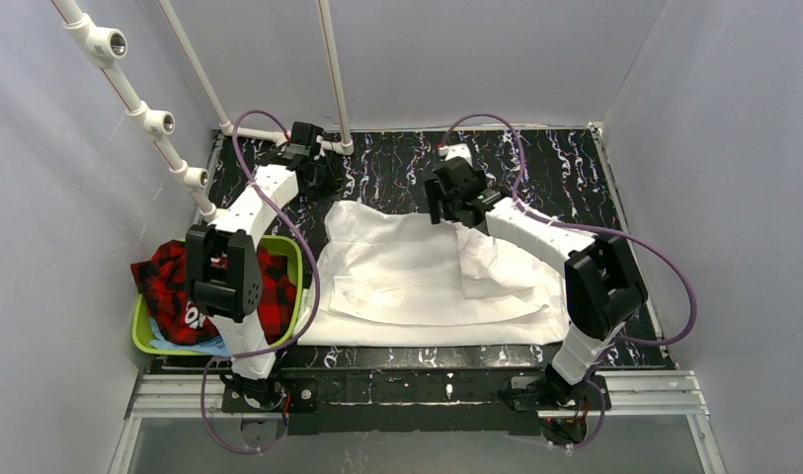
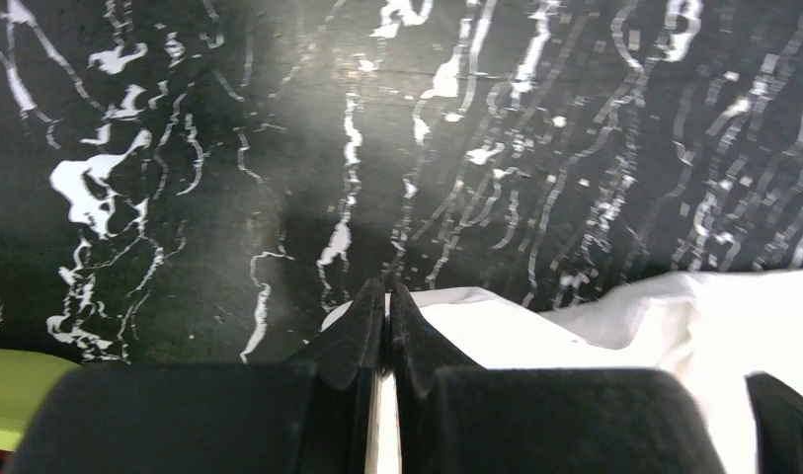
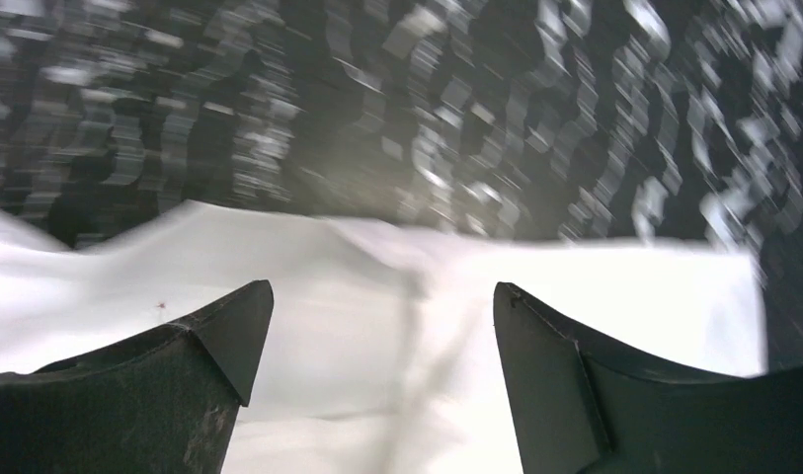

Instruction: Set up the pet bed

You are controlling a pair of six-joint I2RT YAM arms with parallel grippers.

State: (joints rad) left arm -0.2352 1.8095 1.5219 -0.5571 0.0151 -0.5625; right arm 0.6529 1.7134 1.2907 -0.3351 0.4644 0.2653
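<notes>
Whether left pincer [image 2: 386, 294], pressed together, pinches white sheet [image 2: 614, 341] is hidden; right pincer [image 3: 382, 287] spread, blurred.

Pale grey walls [image 1: 41, 296] enclose a black, white-streaked table [image 1: 565, 158], white pipes [image 1: 140, 109] at left.

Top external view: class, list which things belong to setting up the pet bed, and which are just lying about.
Job: white sheet; left gripper, shut on its corner; right gripper, open over it; probably the red plaid cloth in the green bin.
Lying about: white pipe frame; purple cables.
</notes>
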